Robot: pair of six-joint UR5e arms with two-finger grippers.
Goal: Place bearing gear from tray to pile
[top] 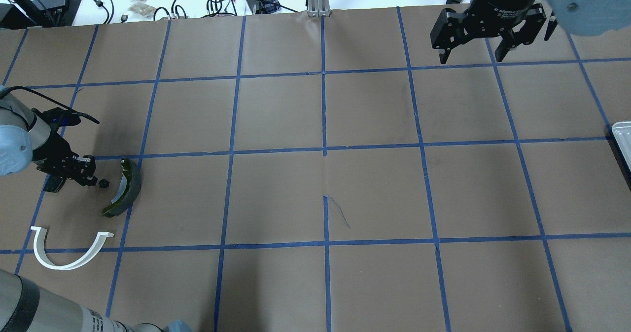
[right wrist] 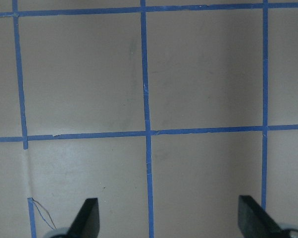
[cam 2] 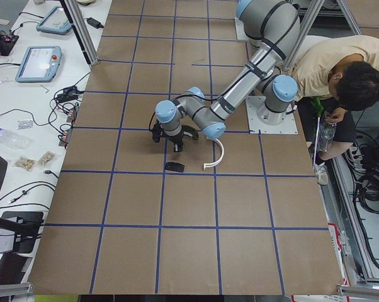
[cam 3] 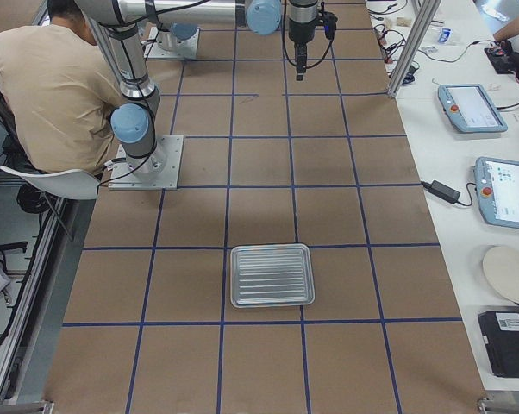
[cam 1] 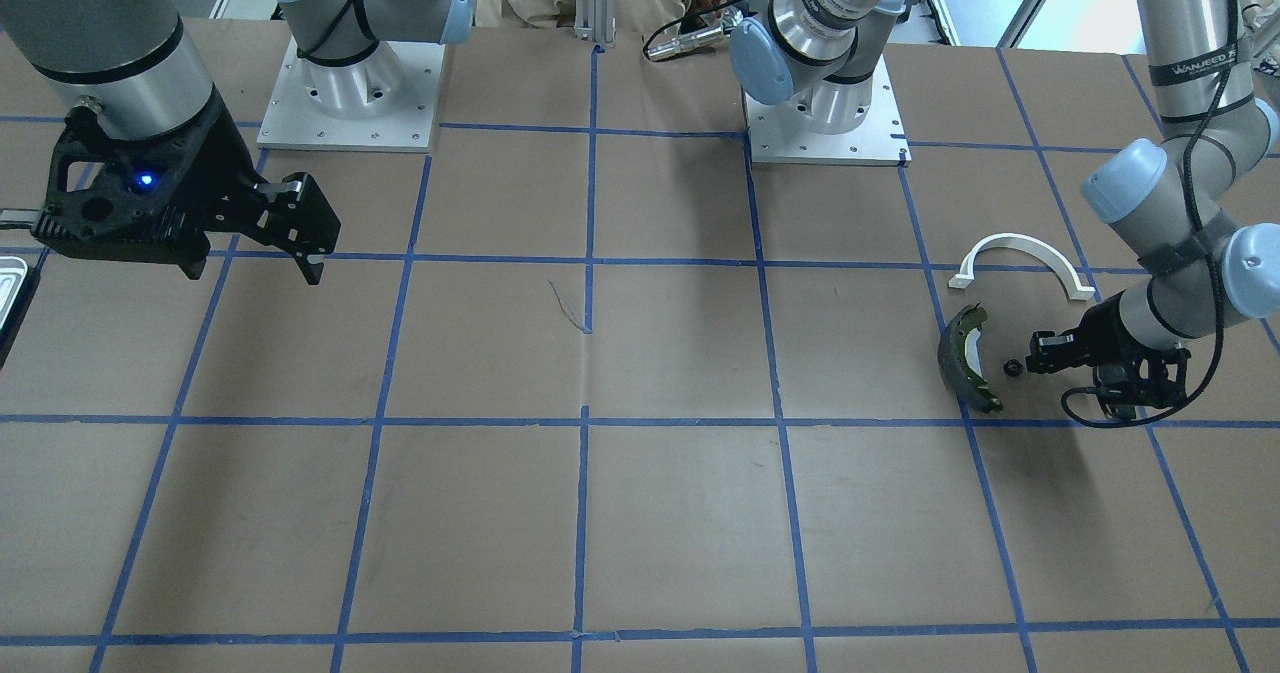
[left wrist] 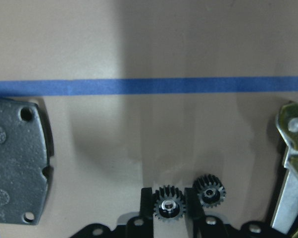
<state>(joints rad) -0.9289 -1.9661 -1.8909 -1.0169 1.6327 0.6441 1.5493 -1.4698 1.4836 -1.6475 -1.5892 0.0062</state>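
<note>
Low down, left fingers (left wrist: pixel 147 199) pinch a black toothed bearing gear (left wrist: pixel 169 206), silvery-hubbed, beside a twin gear (left wrist: pixel 210 190) and the pile's olive-lined brake shoe (top: pixel 127 187). Right fingers (right wrist: pixel 89 214) gape wide. Brown paper bench (top: pixel 276 115), blue tape grid (top: pixel 324 125); ribbed metal tray (cam 3: pixel 271 276) far off.

Left gripper (cam 1: pixel 1034 353) low, bearing gear (cam 1: pixel 1012 367) at its jaws, brake shoe (cam 1: pixel 958 361) beside

We see a brown counter (cam 1: pixel 680 533) crossed by a grid of blue tape (cam 1: pixel 680 419). The tray (cam 3: pixel 271 276) is silvery with ridged stripes, the arch (cam 1: pixel 1015 241) white, the brake shoe (cam 1: pixel 962 353) dark with olive lining, the gear (left wrist: pixel 169 203) black with a silvery hub, the pad (left wrist: pixel 15 163) grey.
</note>
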